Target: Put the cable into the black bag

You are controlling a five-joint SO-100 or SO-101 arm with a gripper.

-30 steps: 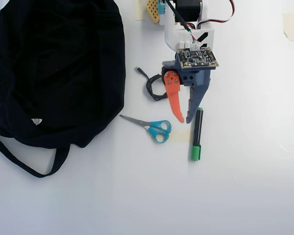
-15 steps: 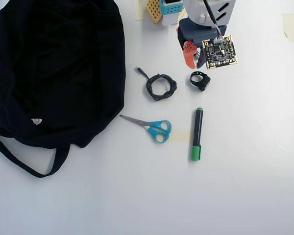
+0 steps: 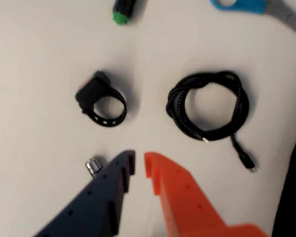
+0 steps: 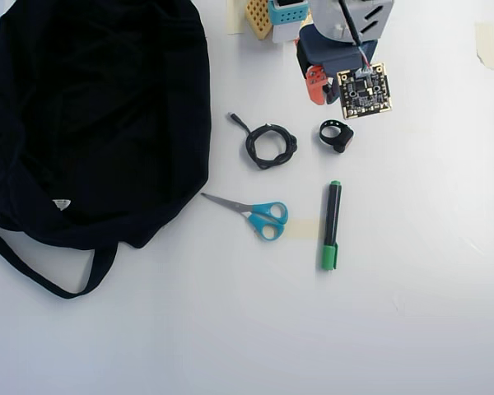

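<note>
One cable lay coiled, black, plug end loose. One black bag filled the worktop's left edge. The tool seemed nearly pressed together, empty.

From my remote station, I can read no text, brand, number or sign anywhere on the table. The black bag carries a small white label near its lower edge, just above the strap handles, but whatever is printed there is too small for me to make out. The circuit board on the arm, up and to the right of the bag, shows only tiny components, with no legible markings.
</note>
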